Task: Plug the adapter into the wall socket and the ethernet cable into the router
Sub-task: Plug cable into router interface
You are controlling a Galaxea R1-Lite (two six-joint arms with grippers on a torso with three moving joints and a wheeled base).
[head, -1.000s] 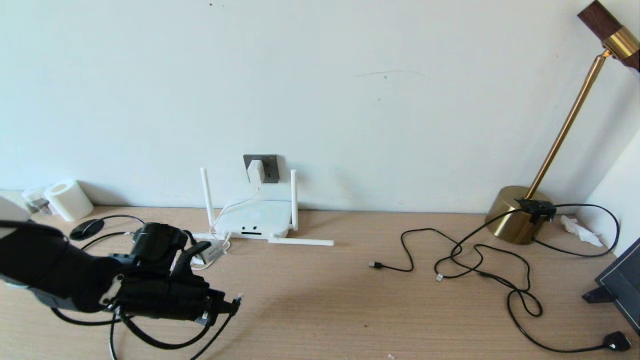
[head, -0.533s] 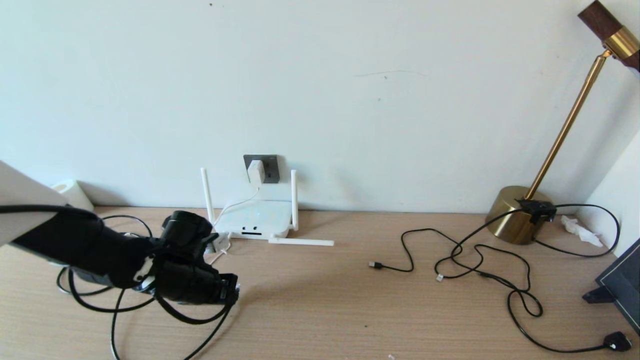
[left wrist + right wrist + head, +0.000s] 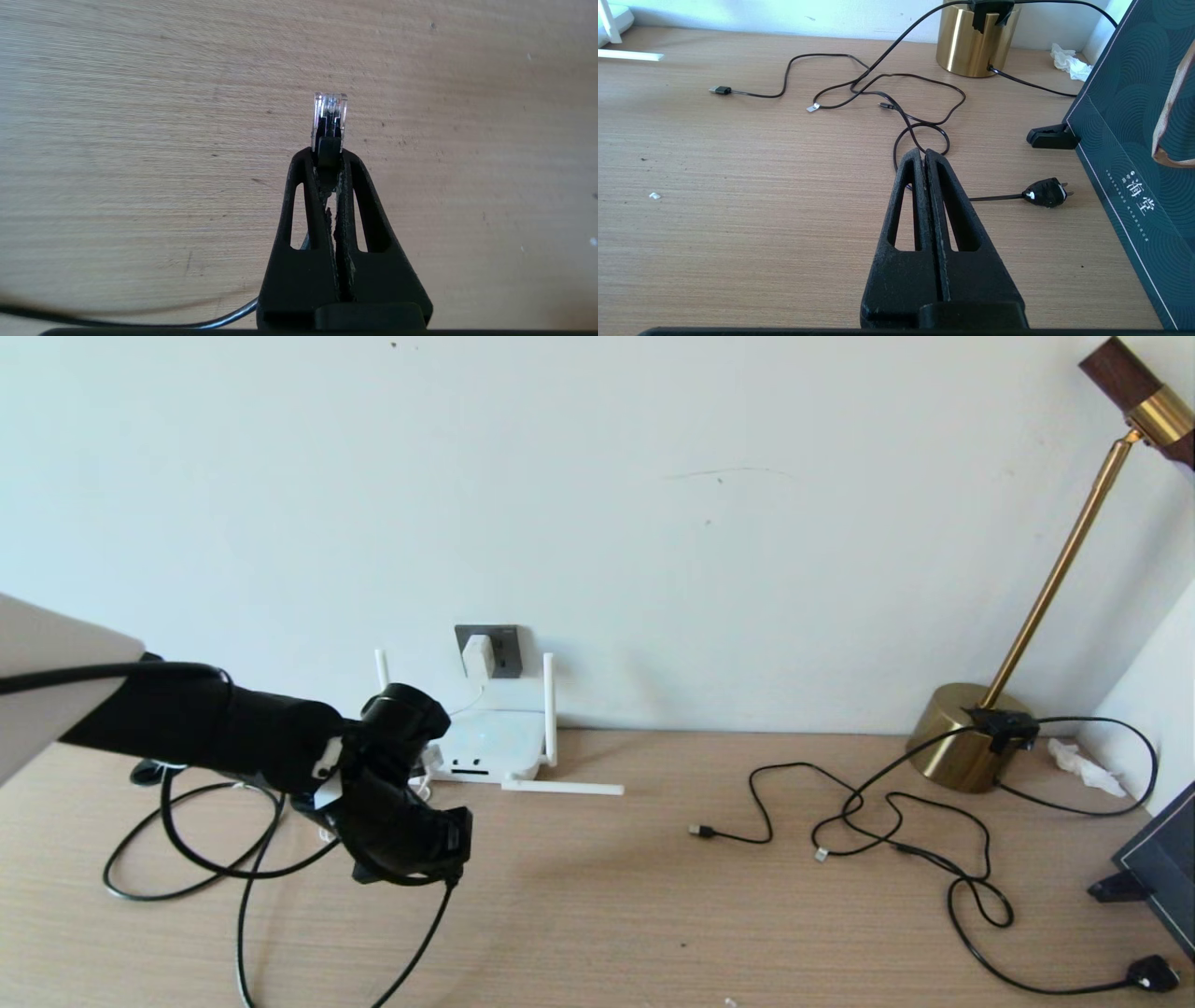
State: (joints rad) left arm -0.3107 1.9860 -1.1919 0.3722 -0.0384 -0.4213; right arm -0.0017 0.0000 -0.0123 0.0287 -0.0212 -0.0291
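Desk (image 3: 653, 896) of pale wood runs along a white wall, and on it we see the router (image 3: 490, 745) lying flat against that wall, two antennas upright and one lying on the wood beside it. Above the router sits the wall socket (image 3: 504, 649), with the adapter (image 3: 477, 655) already seated in it and its white cord dropping to the router. Our left gripper (image 3: 329, 156) hangs over bare desk just in front and to the left of the router, its fingers (image 3: 359, 186) pinched tight on the ethernet cable (image 3: 224, 868) right behind the clear connector (image 3: 329, 116), which sticks out past the fingertips. The rest of that cable loops across the desk on the left. Our right gripper (image 3: 926, 156) rests closed and holding nothing, low over the right side of the desk, near thin black cables (image 3: 896, 93) and a brass lamp (image 3: 971, 42)
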